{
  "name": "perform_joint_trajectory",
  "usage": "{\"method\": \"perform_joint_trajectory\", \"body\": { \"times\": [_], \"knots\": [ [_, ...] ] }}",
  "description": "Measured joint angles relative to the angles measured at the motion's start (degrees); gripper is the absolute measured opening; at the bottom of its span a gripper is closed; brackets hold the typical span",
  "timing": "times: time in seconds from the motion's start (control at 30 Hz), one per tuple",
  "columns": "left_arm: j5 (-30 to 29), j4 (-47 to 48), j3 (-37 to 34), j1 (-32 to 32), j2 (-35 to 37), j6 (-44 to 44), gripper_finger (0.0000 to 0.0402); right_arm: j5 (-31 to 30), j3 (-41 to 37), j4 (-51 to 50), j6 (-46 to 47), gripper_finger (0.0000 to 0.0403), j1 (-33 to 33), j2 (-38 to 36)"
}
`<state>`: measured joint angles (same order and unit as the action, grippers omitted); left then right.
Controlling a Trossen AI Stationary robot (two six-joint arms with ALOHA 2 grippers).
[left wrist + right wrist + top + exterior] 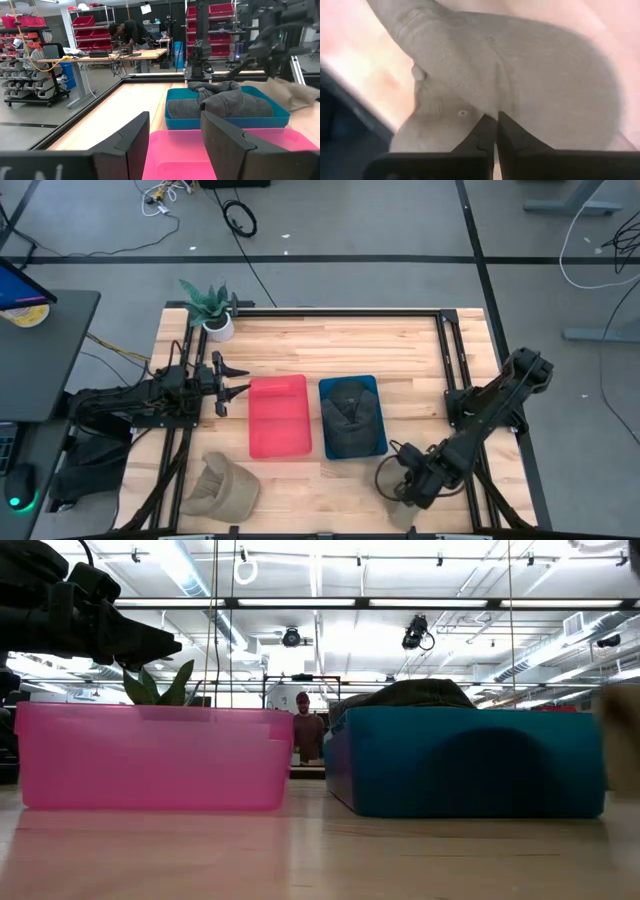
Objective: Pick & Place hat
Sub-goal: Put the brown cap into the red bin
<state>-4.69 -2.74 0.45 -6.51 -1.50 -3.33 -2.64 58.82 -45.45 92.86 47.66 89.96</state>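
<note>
A beige hat (530, 75) fills the right wrist view; my right gripper (496, 116) is shut on it near the table's near right corner (398, 488). A second beige hat (222, 485) lies flat on the table near the near left corner. A dark grey hat (350, 412) rests inside the blue tray (380, 442). The pink tray (278, 415) stands to the left of the blue one. My left gripper (228, 380) is open and hovers just left of the pink tray, touching nothing. My right gripper pinches a fold of the beige hat's cloth (490, 102) between its two shut fingertips, coming at it from above and slanting down. The hat spreads out below and beyond the fingers. Whether it is clear of the table does not show.
A potted plant (212, 310) stands at the table's far left corner. Black rails (450, 350) frame the wooden table top. Bare wood lies beyond the trays toward the far edge. A person works at a bench (127, 35) in the room behind.
</note>
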Motion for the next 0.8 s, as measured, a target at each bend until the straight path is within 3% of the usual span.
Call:
{"method": "perform_joint_trajectory", "body": {
  "times": [0.47, 0.6, 0.8],
  "knots": [
    [0.0, 0.0, 0.0, 0.0, 0.0, 0.0, 0.0181, -6.3, 17.8, 3.8, -31.2, 0.0001, -2.1, -0.9],
    [0.0, 0.0, 0.0, 0.0, 0.0, 0.0, 0.0181, -9.6, 21.5, 3.7, -44.0, 0.0, -6.5, -0.9],
    [0.0, 0.0, 0.0, 0.0, 0.0, 0.0, 0.0181, -8.6, 23.0, 5.8, -64.0, 0.0, -17.4, -0.9]
  ]
}}
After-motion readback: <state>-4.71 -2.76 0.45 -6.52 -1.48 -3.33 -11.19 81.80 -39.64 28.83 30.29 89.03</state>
